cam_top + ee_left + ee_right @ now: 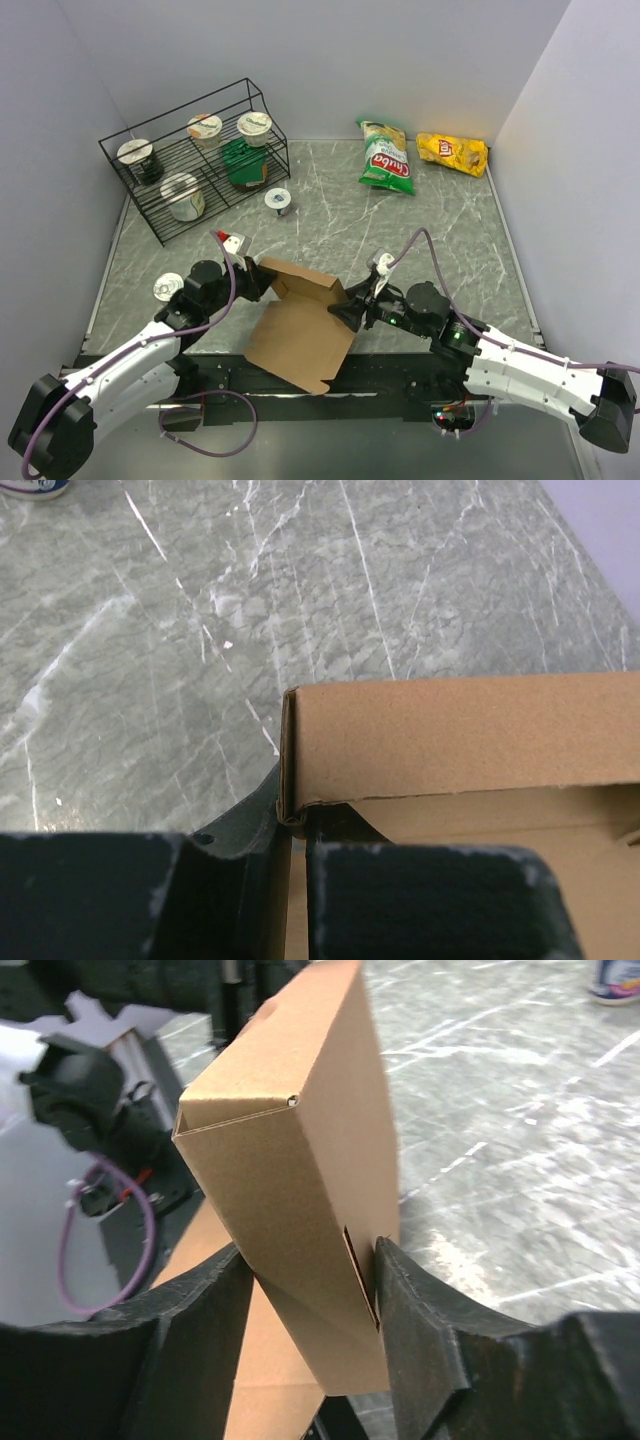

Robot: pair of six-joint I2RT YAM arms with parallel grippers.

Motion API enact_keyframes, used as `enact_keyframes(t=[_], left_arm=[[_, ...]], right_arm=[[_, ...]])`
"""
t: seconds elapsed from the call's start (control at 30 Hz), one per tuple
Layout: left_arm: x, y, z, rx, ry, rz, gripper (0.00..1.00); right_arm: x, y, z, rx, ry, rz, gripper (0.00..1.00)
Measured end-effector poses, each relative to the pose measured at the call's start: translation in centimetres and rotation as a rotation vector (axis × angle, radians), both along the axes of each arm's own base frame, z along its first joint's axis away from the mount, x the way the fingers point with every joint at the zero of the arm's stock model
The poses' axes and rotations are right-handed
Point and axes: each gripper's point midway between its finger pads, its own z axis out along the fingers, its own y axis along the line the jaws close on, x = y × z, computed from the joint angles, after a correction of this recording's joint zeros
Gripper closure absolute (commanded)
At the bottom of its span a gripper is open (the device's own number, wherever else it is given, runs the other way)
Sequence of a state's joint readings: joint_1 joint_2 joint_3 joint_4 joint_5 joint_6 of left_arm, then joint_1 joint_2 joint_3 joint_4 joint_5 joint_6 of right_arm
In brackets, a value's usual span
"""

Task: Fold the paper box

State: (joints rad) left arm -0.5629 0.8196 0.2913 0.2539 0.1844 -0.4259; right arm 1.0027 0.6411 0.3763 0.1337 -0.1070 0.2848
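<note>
Plainly, little here can be read. The green bag point(386, 160) at the back carries a red banner with white letters that look like "Chuba", though they are not sharp. Just beside it to the right, the yellow bag point(452, 153) shows a red round Lay's-style logo, its lettering too small to be sure of. The cups point(204, 127) in the wire rack point(174, 112) at back left have printed lids I cannot make out. The box point(300, 330) is plain brown.

It is held up above the near middle of the table point(440, 230), between the two arms, partly folded. One wall stands along its far side, and its near corner hangs past the table's front edge over the black rail.

The left gripper point(258, 272) is pressed together on the box's far left corner, with a strip of cardboard wall caught in the thin gap between its fingers point(430, 900). The right gripper point(352, 308) straddles the raised wall on the right side. In the right wrist view both fingers point(420, 1340) seem to touch the cardboard, but I cannot tell whether they pinch it.

Bare marble runs from the box to the bags and out to the right wall. One loose cup point(279, 200) stands near the rack, and another point(167, 287) sits just beside the left arm. Grey walls close the left, back and right sides.
</note>
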Motion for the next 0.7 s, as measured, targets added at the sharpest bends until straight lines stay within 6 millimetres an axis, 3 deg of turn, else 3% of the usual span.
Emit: enact_keyframes(t=[0.33, 0.7], left_arm=[[0.0, 0.4, -0.7, 0.016, 0.015, 0.019, 0.99], [0.1, 1.2, -1.3, 0.034, 0.016, 0.057, 0.99]], right_arm=[[1.9, -0.3, -0.6, -0.039, -0.024, -0.12, 0.55], [4.5, -0.5, -0.8, -0.041, -0.048, -0.261, 0.54]])
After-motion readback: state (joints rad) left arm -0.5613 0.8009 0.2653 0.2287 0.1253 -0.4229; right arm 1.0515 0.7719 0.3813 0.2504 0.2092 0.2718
